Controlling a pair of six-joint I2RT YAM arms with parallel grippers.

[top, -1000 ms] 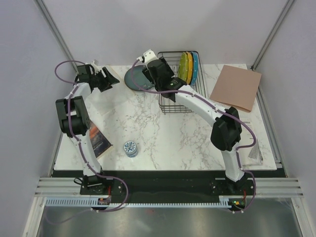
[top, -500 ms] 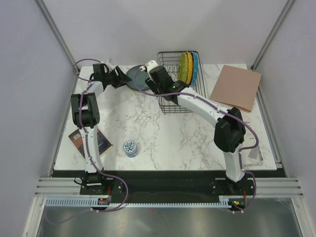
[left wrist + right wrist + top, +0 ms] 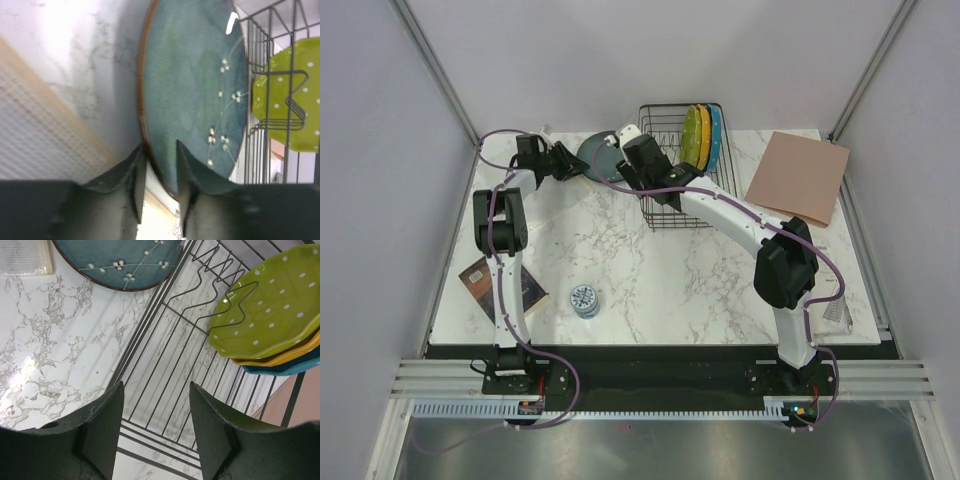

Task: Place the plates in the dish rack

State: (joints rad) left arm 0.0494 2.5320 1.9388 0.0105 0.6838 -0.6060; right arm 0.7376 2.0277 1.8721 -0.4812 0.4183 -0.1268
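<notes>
**Three plates racked, the fourth at the left gripper's jaws**

On the marble worktop [image 3: 650,270], read from left to right. A dark booklet [image 3: 528,292] lies by the left edge, partly under the left arm. A pale ribbed pad [image 3: 45,150] sits near the far left corner.

The left gripper [image 3: 160,149] reaches along the far edge. Its two fingers straddle the near rim of the teal-grey plate [image 3: 195,100], one on either side with a gap between them. Whether they already pinch the rim cannot be told. This plate, painted with a thin white blossom sprig, is at the far edge, outside the dish rack [image 3: 660,215] and just beside its left side.

A small round patterned tin [image 3: 585,299] stands toward the near edge, left of centre.

The right gripper [image 3: 156,386] hangs above the left side of the rack. Its jaws are wide apart and hold nothing; wire floor and marble show between them.

The black wire rack stands at the far edge, right of centre. At its right end three scalloped plates stand on edge, close together: the lime-green plate [image 3: 270,305], then the orange plate [image 3: 300,352], then the blue plate [image 3: 285,369].

A brown sheet [image 3: 798,177] lies at the far right corner.
</notes>
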